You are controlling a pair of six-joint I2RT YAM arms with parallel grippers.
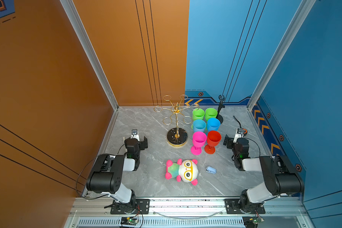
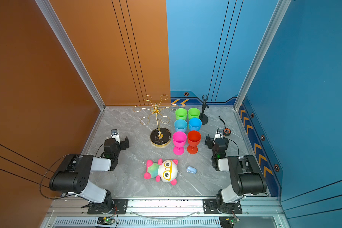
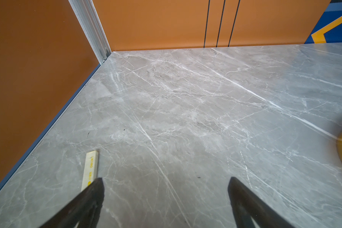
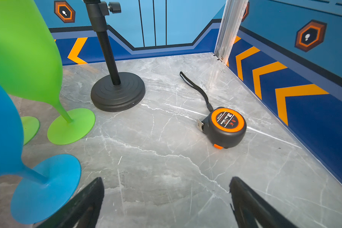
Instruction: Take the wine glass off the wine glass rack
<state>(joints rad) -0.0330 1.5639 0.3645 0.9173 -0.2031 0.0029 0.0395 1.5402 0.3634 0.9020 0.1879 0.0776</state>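
Gold wire shapes the wine glass rack [image 1: 176, 116]: six looped arms on a slim pole above a round black marbled base. Just right of it, six smooth, bright wine glasses [image 1: 213, 124] stand upright in pairs on the grey veined table [image 1: 146, 177]. Past them are a black stand [image 1: 220, 110] and a tape measure [image 4: 226, 127]. A plush toy [image 1: 183, 171] lies in front of the rack. The left gripper [image 3: 166, 180] and the right gripper [image 4: 166, 180] flank the rack, their jaws spread wide and empty.
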